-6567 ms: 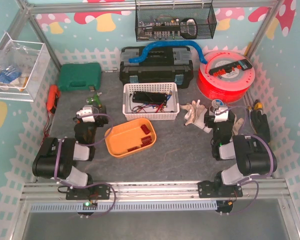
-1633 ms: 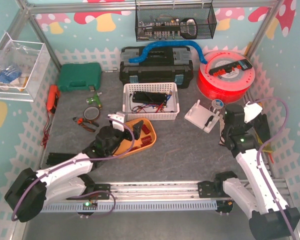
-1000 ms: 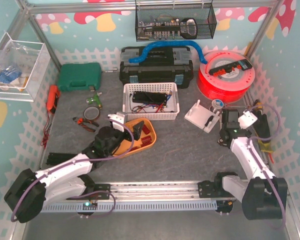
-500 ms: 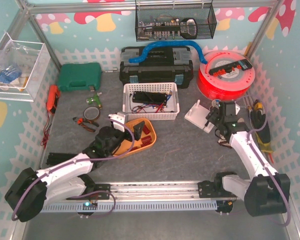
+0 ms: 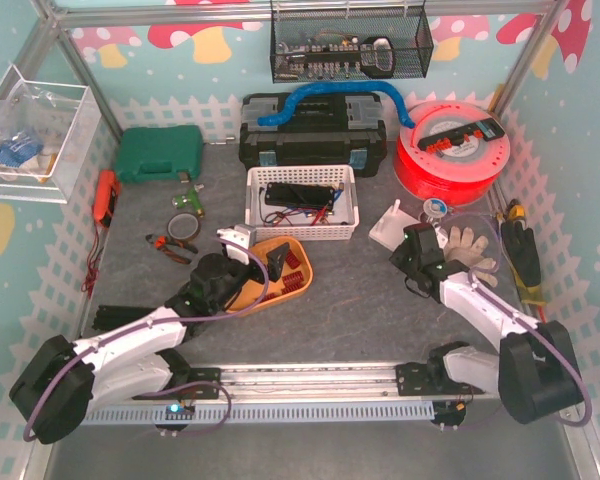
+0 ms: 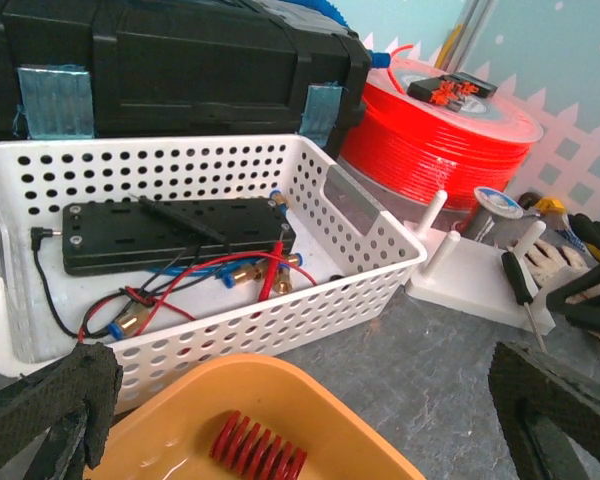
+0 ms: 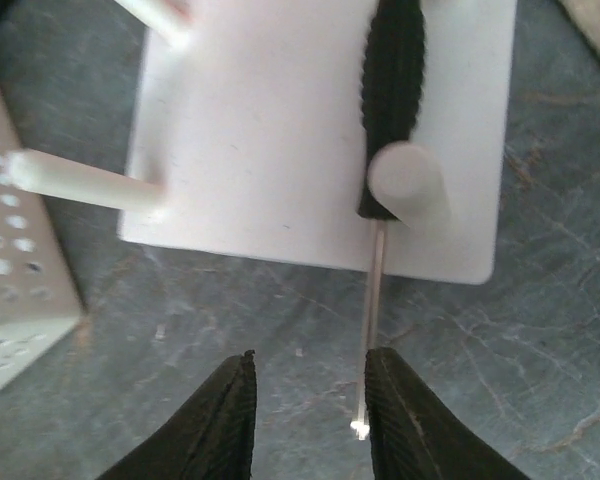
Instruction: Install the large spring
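Nothing is being installed yet: the large spring (image 6: 260, 452) is lying in the orange tray (image 6: 280, 368) under the wide left hand (image 6: 302, 415); right hand (image 7: 310, 400) narrow, empty.

Bright, even overhead light, soft shadows. Ahead of the right gripper (image 7: 305, 420) the white peg base (image 7: 280, 130) washes out, its pegs (image 7: 410, 185) blurred. The view beyond the left gripper (image 6: 300, 410) is sharp.
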Motion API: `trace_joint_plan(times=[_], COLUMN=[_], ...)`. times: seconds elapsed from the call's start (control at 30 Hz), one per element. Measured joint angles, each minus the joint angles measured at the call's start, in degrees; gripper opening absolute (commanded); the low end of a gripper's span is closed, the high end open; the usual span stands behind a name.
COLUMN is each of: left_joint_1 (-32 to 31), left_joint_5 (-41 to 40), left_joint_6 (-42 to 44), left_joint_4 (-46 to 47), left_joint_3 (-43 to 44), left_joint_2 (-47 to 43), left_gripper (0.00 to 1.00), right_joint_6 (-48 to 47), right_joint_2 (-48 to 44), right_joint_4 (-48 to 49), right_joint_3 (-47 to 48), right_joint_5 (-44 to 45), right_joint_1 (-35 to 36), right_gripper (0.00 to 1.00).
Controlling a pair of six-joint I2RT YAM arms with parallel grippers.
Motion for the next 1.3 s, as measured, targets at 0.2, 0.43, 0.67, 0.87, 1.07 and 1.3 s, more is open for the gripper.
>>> trace_joint_plan(times=[0.2, 0.43, 0.67, 0.87, 1.07, 1.3], left_joint_1=[0.0, 0.0, 0.0, 0.0, 0.0, 0.0], left_joint_5=[0.0, 0.0, 0.0, 0.0, 0.0, 0.0], left_joint_6=[0.0, 0.0, 0.0, 0.0, 0.0, 0.0], left_joint_4=[0.0, 0.0, 0.0, 0.0, 0.0, 0.0], left_joint_3=[0.0, 0.0, 0.0, 0.0, 0.0, 0.0], left_joint_2=[0.0, 0.0, 0.0, 0.0, -0.1, -0.1], left_gripper=[0.99, 0.99, 0.99, 0.99, 0.99, 0.99], right_joint_6=[2.7, 3.7, 4.0, 4.3, 4.4, 4.3], right_joint_2=[4.4, 7.2, 10.8, 11.3, 11.1, 8.1], right_joint_4=[3.0, 7.1, 9.9, 11.6, 12.4, 12.3], right_joint_3=[-2.4, -4.2, -4.6, -5.2, -5.5, -5.6], right_joint_5=[1.2, 2.3, 2.3, 2.2, 2.2, 1.9], right_joint_1=[0.0, 0.0, 0.0, 0.0, 0.0, 0.0], right_gripper=[0.32, 0.32, 0.26, 0.14, 0.00, 0.00])
